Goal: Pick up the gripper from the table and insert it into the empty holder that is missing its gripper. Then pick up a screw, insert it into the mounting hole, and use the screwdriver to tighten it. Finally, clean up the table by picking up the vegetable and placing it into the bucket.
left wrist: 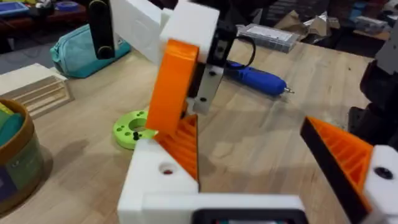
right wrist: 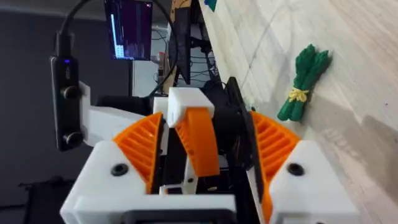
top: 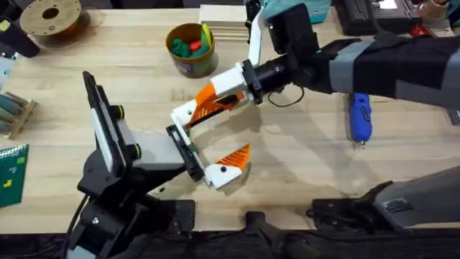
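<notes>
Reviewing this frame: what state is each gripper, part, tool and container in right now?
right gripper: open, around the gripper
the gripper: in the holder, no longer held by the right gripper; fully seated or not, cannot tell
holder: on the left arm, with the gripper in it
left gripper: open
screwdriver: lying on the table, untouched
vegetable: lying on the table, not in the bucket
bucket: upright, holding red and green toys

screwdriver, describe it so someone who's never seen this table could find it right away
Start at the long wooden table and go to its right side, just below the right arm's dark sleeve. The screwdriver lies flat there, apart from everything else. It is the one bright blue, pen-shaped tool, with a thin metal tip at one end; nothing near it shares that colour.
</notes>
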`<state>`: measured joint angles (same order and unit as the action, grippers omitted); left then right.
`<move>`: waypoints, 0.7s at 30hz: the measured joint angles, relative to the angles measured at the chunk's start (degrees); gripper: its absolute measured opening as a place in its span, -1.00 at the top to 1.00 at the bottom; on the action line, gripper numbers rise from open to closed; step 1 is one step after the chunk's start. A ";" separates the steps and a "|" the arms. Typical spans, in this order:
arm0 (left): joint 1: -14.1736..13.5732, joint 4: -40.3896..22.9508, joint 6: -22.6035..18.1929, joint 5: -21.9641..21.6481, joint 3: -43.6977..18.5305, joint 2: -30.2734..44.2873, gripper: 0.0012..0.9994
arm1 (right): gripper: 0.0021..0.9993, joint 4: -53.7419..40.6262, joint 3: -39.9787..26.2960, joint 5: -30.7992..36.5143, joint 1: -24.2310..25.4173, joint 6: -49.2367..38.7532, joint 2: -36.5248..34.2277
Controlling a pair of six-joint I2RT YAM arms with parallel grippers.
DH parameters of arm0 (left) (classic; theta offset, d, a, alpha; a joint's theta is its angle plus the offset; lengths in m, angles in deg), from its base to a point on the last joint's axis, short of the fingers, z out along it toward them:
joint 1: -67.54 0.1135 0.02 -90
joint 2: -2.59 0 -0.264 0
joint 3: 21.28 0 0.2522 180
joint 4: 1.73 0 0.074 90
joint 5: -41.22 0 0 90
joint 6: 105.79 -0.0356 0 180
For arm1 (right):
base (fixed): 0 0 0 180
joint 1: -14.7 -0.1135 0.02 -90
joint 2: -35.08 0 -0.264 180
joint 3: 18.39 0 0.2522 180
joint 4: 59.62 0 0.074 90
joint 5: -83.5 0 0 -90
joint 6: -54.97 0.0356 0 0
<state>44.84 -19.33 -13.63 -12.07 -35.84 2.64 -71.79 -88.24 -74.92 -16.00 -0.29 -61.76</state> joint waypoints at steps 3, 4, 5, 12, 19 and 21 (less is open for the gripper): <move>0.00 0.00 -0.01 0.20 0.00 0.00 -0.97 | -0.41 0.13 0.00 0.00 -0.01 0.01 0.00; 0.00 0.00 -0.01 0.20 0.00 0.00 -0.97 | -0.46 0.38 0.00 0.00 0.10 0.01 -0.02; 0.00 0.00 -0.01 0.20 0.00 0.00 -0.97 | -0.50 0.75 0.00 0.00 0.25 0.01 -0.02; 0.00 -0.02 -0.01 0.26 0.00 0.00 -0.97 | -0.56 4.22 0.00 2.72 5.59 1.22 -0.02; 0.00 -0.02 -0.01 0.44 0.00 0.00 -0.97 | -0.56 -3.28 -5.69 13.83 10.76 -2.48 -0.02; 0.00 -0.02 -0.01 0.48 0.00 0.00 -0.97 | -0.56 -11.60 -9.95 18.69 10.88 -6.37 -0.02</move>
<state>44.84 -19.35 -13.64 -11.59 -35.84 2.64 -83.39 -98.19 -56.23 -5.11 -6.66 -61.78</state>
